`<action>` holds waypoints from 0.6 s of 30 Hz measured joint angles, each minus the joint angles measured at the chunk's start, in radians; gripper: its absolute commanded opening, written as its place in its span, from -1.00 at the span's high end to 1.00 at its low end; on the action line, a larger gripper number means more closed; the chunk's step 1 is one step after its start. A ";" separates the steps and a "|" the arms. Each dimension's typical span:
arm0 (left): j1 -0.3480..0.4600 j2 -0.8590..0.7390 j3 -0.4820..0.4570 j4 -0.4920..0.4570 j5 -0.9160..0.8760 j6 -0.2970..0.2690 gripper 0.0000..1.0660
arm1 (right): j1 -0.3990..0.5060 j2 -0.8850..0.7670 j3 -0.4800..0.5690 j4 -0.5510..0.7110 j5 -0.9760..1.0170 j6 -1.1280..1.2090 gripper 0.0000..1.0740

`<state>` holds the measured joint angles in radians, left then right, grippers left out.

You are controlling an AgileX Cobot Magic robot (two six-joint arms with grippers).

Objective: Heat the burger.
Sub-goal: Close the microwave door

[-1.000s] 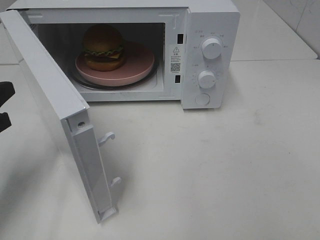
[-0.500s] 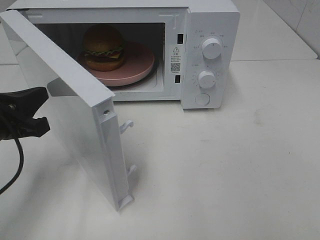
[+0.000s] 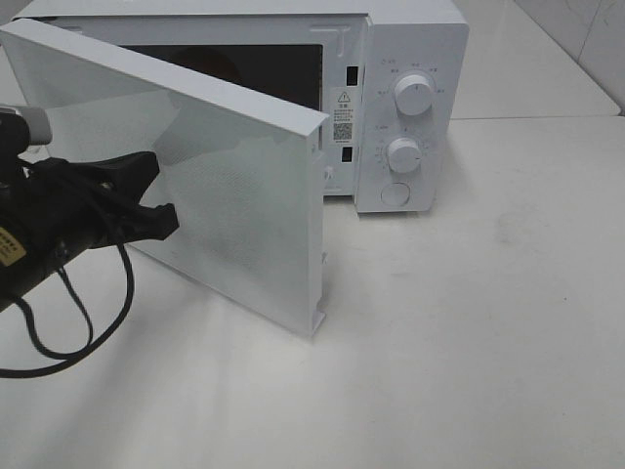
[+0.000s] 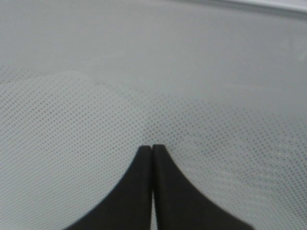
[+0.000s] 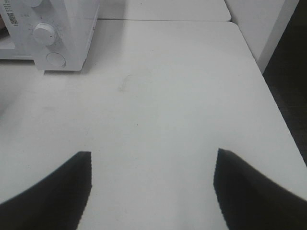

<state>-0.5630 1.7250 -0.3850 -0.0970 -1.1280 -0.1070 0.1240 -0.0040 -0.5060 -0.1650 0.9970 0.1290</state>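
Exterior high view dimly shows the top of the burger's bun: the white microwave [image 3: 430,39] has its door [image 3: 234,205] swung partway across the opening, and only a dark strip of the cavity is visible above the door's top edge. No other view shows the burger.

The left gripper [image 3: 156,193] is against the door's outer face. In the left wrist view its two black fingers [image 4: 168,191] are pressed together, tips touching the door's dotted window mesh [image 4: 72,143].

On the microwave's front, beside the opening, is a sticker [image 3: 342,112] with a warning triangle, a few lines of print too small to read and a QR code. The control panel has an upper dial [image 3: 414,95], a lower dial [image 3: 403,154] and a round button [image 3: 395,193]. The markings around the dials are illegible.

The right gripper [image 5: 153,153] hangs over the bare white table [image 5: 168,96], jaws wide apart and holding nothing, well away from the microwave.
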 measured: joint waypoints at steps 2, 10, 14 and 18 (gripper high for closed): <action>-0.019 0.016 -0.027 -0.032 0.001 0.009 1.00 | 0.000 0.000 0.000 0.000 0.000 0.000 -0.32; -0.080 0.073 -0.140 -0.151 0.050 0.075 1.00 | 0.000 0.000 0.000 0.000 0.000 0.000 -0.32; -0.106 0.093 -0.211 -0.249 0.104 0.132 1.00 | 0.000 0.000 0.000 0.000 0.000 0.000 -0.32; -0.123 0.117 -0.277 -0.293 0.145 0.179 1.00 | 0.000 0.000 0.000 0.000 0.000 0.000 -0.32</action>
<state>-0.6860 1.8420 -0.6620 -0.3900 -0.9830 0.0720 0.1240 -0.0040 -0.5060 -0.1650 0.9970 0.1290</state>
